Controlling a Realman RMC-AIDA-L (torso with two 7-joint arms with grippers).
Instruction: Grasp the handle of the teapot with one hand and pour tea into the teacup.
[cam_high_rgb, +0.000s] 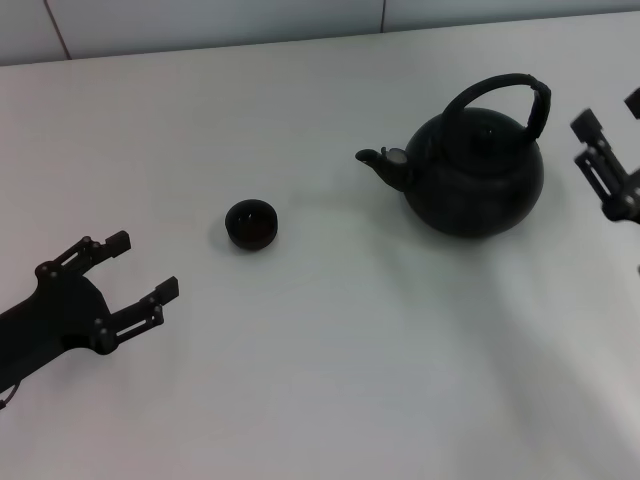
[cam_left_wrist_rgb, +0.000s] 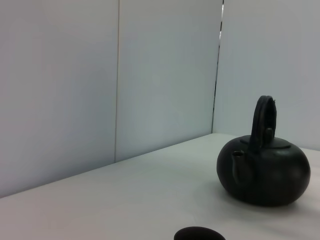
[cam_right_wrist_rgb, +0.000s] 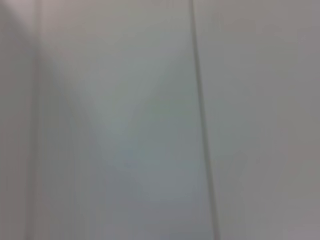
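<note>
Fingers spread, right gripper (cam_high_rgb: 612, 150) nears the round black iron teapot (cam_high_rgb: 470, 170); take its arched handle (cam_high_rgb: 500, 95) centred (small black teacup (cam_high_rgb: 250, 223) apart; left gripper (cam_high_rgb: 135, 270) splayed, idle).

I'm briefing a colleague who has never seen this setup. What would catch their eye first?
First, the round black teapot with its arched handle, standing on the white table toward the robot's right, spout pointing at the small dark teacup near the middle. Next, the two black grippers: the left gripper open at the near left, the right gripper open beside the handle, touching nothing.
</note>
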